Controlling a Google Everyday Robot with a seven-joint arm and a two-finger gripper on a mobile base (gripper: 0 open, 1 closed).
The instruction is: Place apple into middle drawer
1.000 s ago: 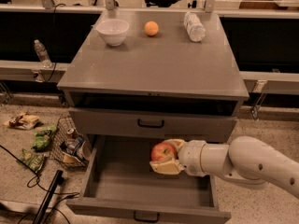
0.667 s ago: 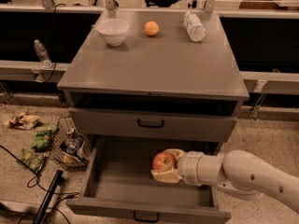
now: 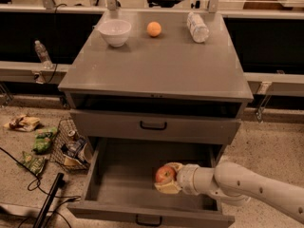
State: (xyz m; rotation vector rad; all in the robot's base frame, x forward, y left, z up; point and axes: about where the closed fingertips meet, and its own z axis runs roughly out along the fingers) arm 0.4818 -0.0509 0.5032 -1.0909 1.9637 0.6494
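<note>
The red apple [image 3: 165,174] with yellowish patches sits between the tan fingers [image 3: 166,188] of my gripper [image 3: 166,177], which is shut on it. The white arm reaches in from the lower right. The gripper holds the apple inside the open middle drawer [image 3: 102,177], a wide grey tray pulled out low on the cabinet. The apple is low over the drawer's floor, right of centre; I cannot tell if it touches the floor. The drawer's small black handle [image 3: 148,220] shows at the bottom edge.
A shut grey drawer front [image 3: 153,125] lies just above the open one. On the cabinet top stand a white bowl [image 3: 115,31], a small orange fruit [image 3: 154,29] and a lying water bottle [image 3: 197,26]. A wire basket [image 3: 71,146], snack bags [image 3: 33,148] and cables lie on the floor at left.
The gripper has moved lower into the open drawer and a little toward its front, still holding the apple.
</note>
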